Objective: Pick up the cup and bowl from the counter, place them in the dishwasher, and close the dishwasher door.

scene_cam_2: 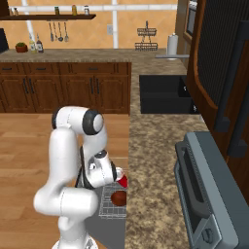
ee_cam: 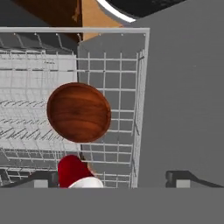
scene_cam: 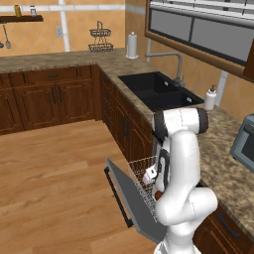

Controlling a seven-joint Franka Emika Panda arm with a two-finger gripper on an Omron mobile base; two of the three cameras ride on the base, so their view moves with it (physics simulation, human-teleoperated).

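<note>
The reddish-brown bowl (ee_cam: 78, 112) lies in the dishwasher's white wire rack (ee_cam: 26, 83), apart from my fingers. The red cup (ee_cam: 72, 170) with its white rim lies in the same rack, just beside the bowl. My gripper (ee_cam: 111, 181) hangs above the rack, open, its two dark tips wide apart and gripping nothing. In the right base view the cup (scene_cam_2: 123, 181) and the bowl (scene_cam_2: 119, 197) show beside my hand at the counter (scene_cam_2: 151, 185) edge. The dishwasher door (scene_cam: 130, 193) is dropped open toward the floor, and its grey inner face (ee_cam: 183, 109) lies next to the rack.
A grey toaster oven (scene_cam_2: 209, 194) stands on the counter to my right. The black sink (scene_cam: 158, 89) with its tap lies further along, a soap bottle (scene_cam: 211, 97) beside it. Open wooden floor (scene_cam: 54, 168) spreads left of the door.
</note>
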